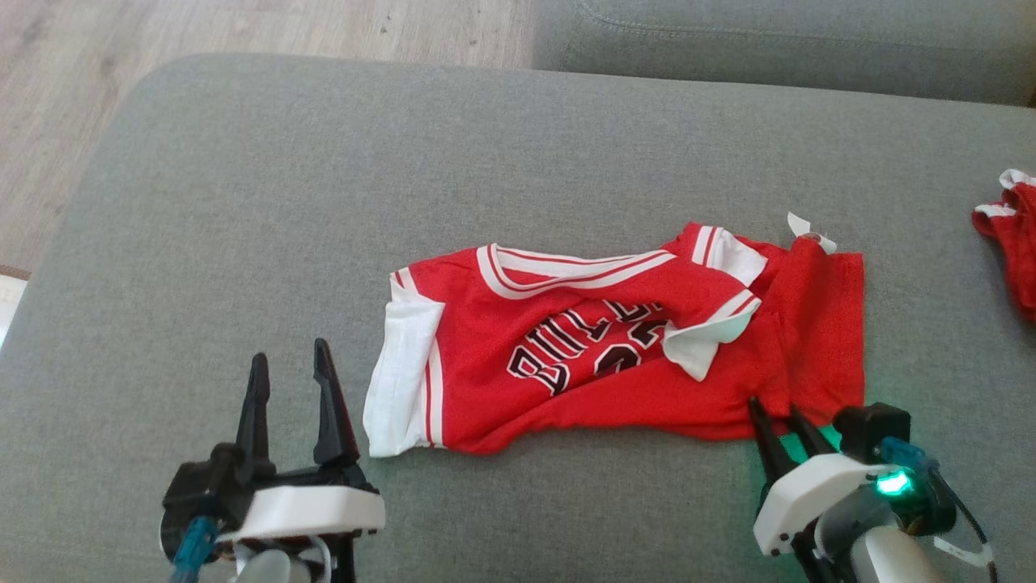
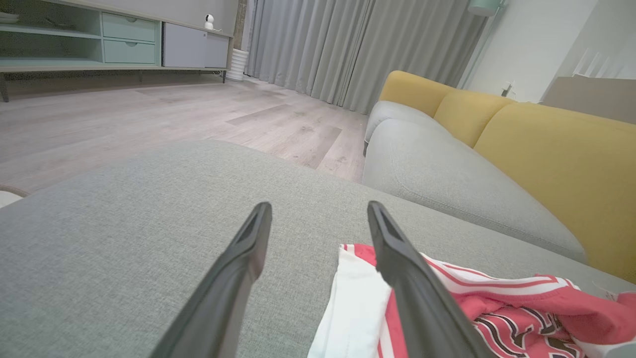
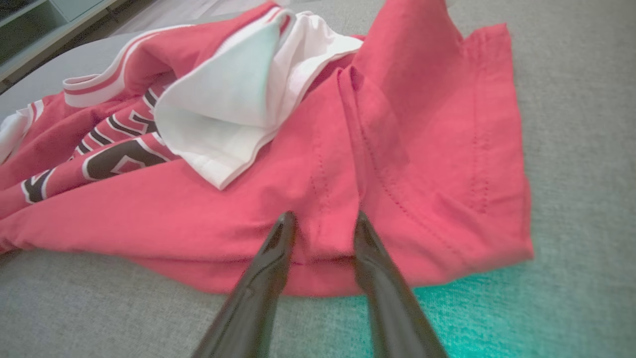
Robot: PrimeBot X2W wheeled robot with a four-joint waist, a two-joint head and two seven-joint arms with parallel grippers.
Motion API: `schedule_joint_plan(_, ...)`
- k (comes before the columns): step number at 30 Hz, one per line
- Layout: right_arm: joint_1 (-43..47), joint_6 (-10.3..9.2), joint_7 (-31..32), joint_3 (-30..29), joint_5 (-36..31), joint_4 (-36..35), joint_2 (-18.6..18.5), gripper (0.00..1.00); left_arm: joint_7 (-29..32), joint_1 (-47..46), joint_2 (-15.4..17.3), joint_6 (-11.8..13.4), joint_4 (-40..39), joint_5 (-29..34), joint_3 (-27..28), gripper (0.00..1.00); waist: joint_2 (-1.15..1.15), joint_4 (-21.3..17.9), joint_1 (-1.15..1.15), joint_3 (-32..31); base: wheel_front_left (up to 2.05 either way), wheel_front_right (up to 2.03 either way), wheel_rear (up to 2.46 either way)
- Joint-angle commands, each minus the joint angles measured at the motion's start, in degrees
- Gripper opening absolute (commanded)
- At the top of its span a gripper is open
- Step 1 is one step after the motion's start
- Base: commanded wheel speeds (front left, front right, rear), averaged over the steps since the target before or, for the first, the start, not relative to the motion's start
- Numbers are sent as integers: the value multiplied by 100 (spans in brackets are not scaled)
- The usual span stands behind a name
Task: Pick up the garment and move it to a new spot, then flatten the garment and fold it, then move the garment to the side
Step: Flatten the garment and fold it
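Note:
The garment [image 1: 486,324], a red jersey with white trim and black lettering, lies crumpled on the grey cushion [image 1: 243,202]. My left gripper [image 1: 290,350] stands open just left of the jersey's white sleeve edge, holding nothing. In the left wrist view that gripper [image 2: 319,205] points across the cushion, with the garment [image 2: 546,303] beside its right finger. My right gripper [image 1: 772,405] is at the jersey's near right hem. In the right wrist view its fingers [image 3: 324,215] sit partly apart on either side of a raised fold of the garment [image 3: 198,214].
Another red and white piece of clothing [image 1: 1012,235] lies at the cushion's far right edge. A grey sofa seat [image 1: 769,40] with yellow backrests [image 2: 546,149] adjoins the far side. Wooden floor [image 1: 243,24] lies beyond the cushion's left and far edges.

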Motion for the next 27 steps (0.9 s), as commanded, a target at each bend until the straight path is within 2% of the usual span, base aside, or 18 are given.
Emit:
schedule_joint_plan(1,-205,37,-85,168,30,-62,-35,25,-53,-38,36,32,-184,53,240,100,0,5,0,-25,0,0,0)
schedule_joint_plan(3,-258,37,-186,144,38,33,-35,0,-53,-3,36,34,-190,58,266,100,0,-8,0,-47,0,0,0)
schedule_joint_plan(10,-14,37,-512,-223,-31,-294,-35,0,-53,120,36,27,-219,74,301,100,0,-235,0,-138,0,0,0)
schedule_joint_plan(19,816,37,-234,-578,-112,-1018,-35,0,-53,180,36,10,-219,67,300,100,0,-641,0,-190,0,0,0)
schedule_joint_plan(20,939,37,-155,-552,-74,-1054,-35,31,-53,167,36,12,-214,68,292,100,0,-719,0,-192,0,0,0)
schedule_joint_plan(21,986,37,-109,-523,-60,-1044,-35,48,-53,161,36,15,-211,70,291,100,0,-754,0,-197,0,0,0)
schedule_joint_plan(22,1024,37,-79,-502,-55,-1040,-35,100,-53,158,36,14,-208,71,288,100,0,-780,0,-202,0,0,0)
schedule_joint_plan(27,1107,37,-60,-565,-9,-1263,-34,100,-53,163,36,10,-186,77,298,100,0,-870,0,-250,0,0,0)
